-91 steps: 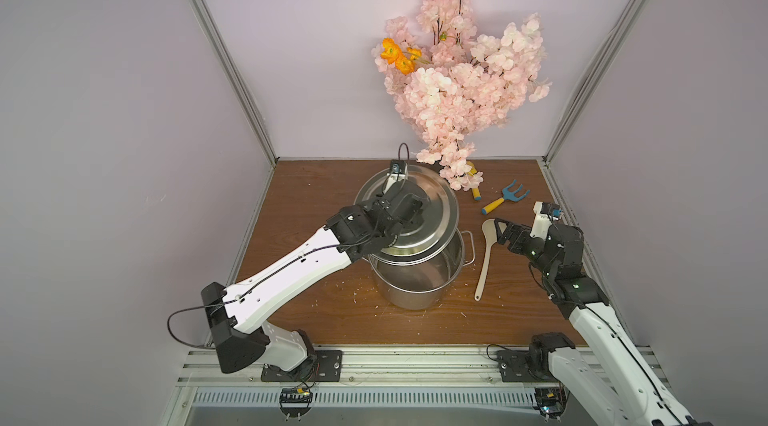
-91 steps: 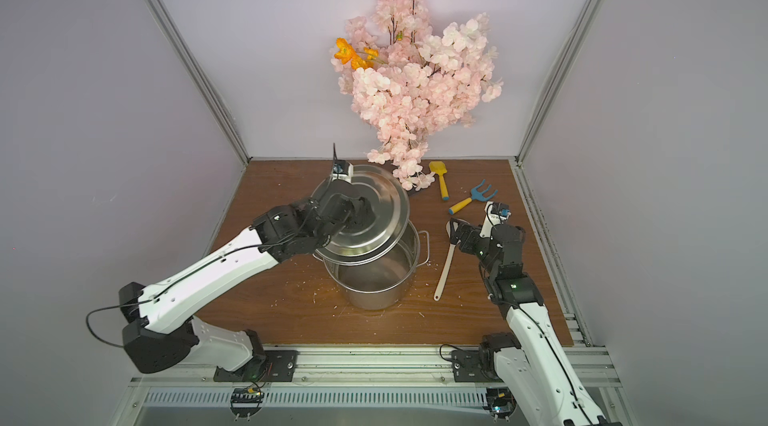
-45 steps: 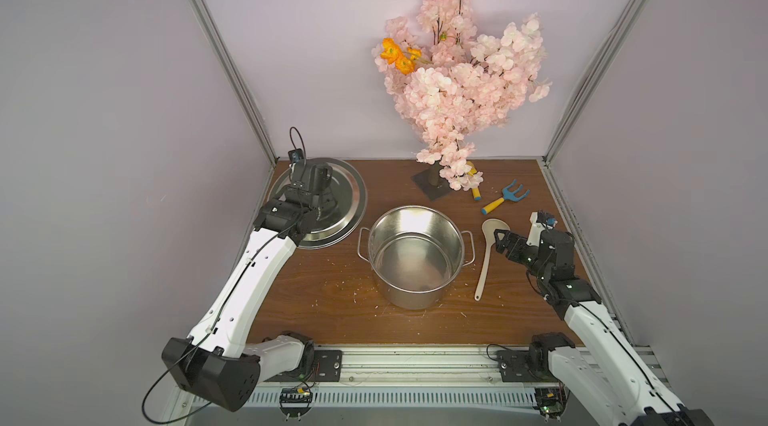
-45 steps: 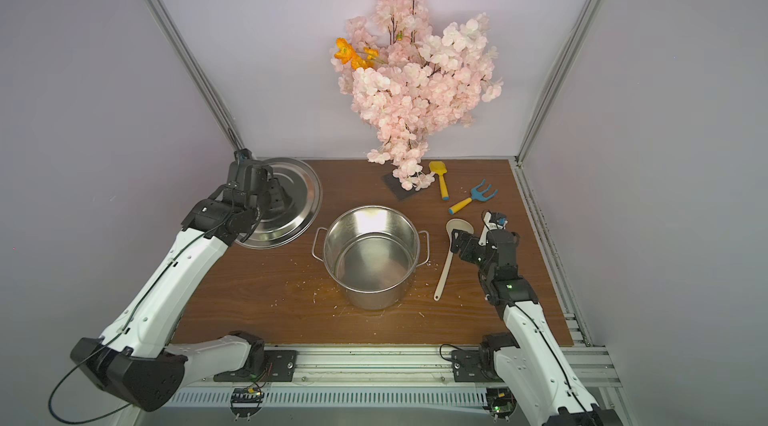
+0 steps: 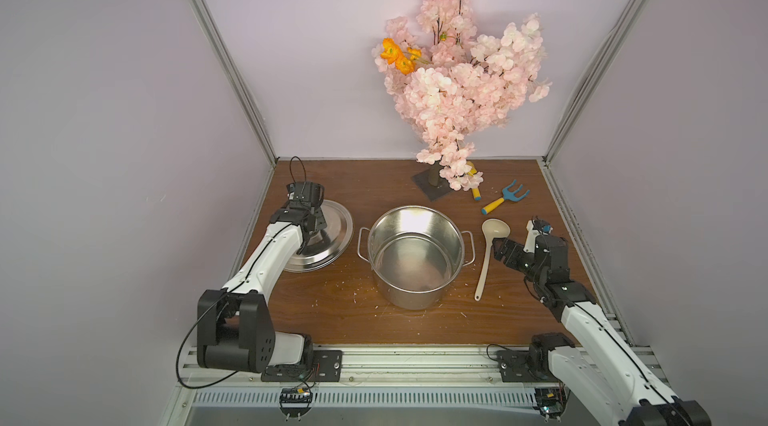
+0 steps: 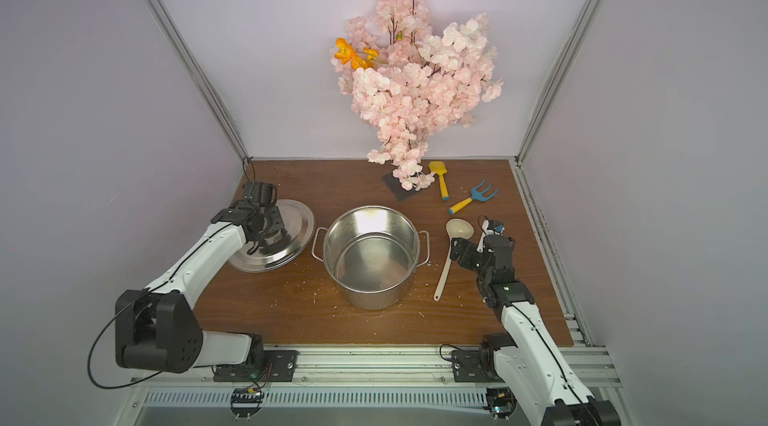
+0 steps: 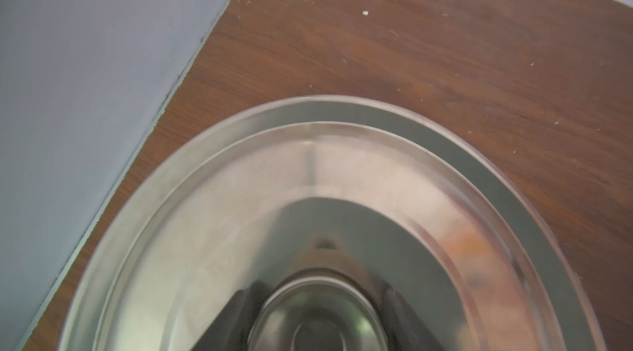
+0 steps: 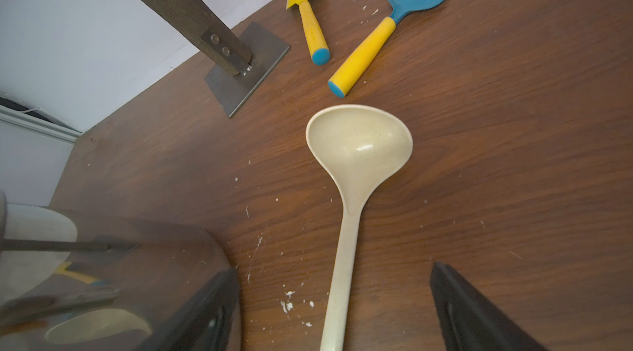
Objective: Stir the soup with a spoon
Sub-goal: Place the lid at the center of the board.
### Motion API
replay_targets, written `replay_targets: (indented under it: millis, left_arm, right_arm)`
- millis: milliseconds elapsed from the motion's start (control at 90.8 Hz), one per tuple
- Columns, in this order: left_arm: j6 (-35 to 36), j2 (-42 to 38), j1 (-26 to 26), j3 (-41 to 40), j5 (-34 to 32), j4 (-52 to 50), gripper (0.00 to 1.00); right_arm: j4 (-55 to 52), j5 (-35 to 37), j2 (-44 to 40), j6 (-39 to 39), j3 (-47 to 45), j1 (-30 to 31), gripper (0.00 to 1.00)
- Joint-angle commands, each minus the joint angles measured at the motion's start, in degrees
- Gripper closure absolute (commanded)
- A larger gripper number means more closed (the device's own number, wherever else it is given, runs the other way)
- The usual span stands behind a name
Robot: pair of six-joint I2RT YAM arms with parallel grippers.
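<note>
Hovering low over the cream-beige plastic ladle-like spoon [image 8: 350,229], the right gripper [image 5: 500,254] has its jaws spread wide, one on each side of the slim handle, and nothing is gripped yet! That spoon lies flat on the brown wooden table [image 5: 332,311], just right of the large shiny steel stockpot [image 5: 415,299], round bowl pointing far, handle tip pointing near.

Over on the left, the left gripper [image 5: 312,230] is clamped on the knob of the flat round steel lid [image 5: 334,237], which looks set down near the left wall, apart from the pot.

So by my reckoning: pot uncovered, done. Spoon pickup, coming up. Lifting it over the rim and stirring, all to do. No soup shows as such, only bare gleaming metal inside.

A blue-pronged toy rake with a yellow handle [image 5: 505,199] and a small yellow toy shovel [image 6: 441,183] lie farther back, clear of the spoon, beneath a pink blossom branch [image 5: 457,83]. White crumbs dot the wood. Only the pot's right loop handle, close beside the spoon, looks worth minding.
</note>
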Motion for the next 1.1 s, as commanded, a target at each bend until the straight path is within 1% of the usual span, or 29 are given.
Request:
replay_targets:
  millis: [0,198,330,440,495,550,583,837,936,1090]
  left_arm:
    - [-2.3,3.4,0.8,-0.1,1.3,4.9,0.69]
    - [-3.8,8.7,0.9,-3.5,1.8,9.4,0.68]
    - [-4.3,11.8,0.9,-5.4,1.9,11.5,0.66]
    - [-4.7,12.7,0.9,-7.4,2.3,13.4,0.6]
    - [-4.8,12.8,0.9,-8.3,2.9,14.2,0.56]
    - [-4.9,12.7,0.9,-8.8,3.3,14.5,0.49]
    - [-4.9,12.4,0.9,-8.9,3.5,14.6,0.45]
    - [-5.4,6.6,0.9,-9.8,6.8,13.8,0.24]
    - [-5.4,3.4,0.9,-10.1,8.1,12.9,0.19]
    - [-5.5,-3.3,0.9,-10.5,9.9,10.9,0.17]
  right_arm:
    - [1.1,0.4,0.6,1.0,-1.0,-0.3,0.09]
    - [3.6,-1.3,3.4,1.7,-3.2,-0.2,0.15]
    - [4.1,-2.0,6.8,1.1,-3.3,-0.2,0.18]
    - [5.3,-3.5,8.8,0.6,-3.5,-0.1,0.22]
    - [5.9,-4.4,9.7,0.5,-3.7,-0.1,0.24]
    - [6.3,-5.2,10.6,0.3,-3.7,0.1,0.26]
    - [6.5,-5.7,11.3,0.1,-3.6,0.3,0.27]
    - [8.7,-8.7,16.5,-0.1,-3.7,1.7,0.34]
    - [9.6,-9.2,18.8,-0.1,-3.3,2.3,0.37]
    - [11.1,-10.1,22.5,-0.3,-2.9,2.5,0.44]
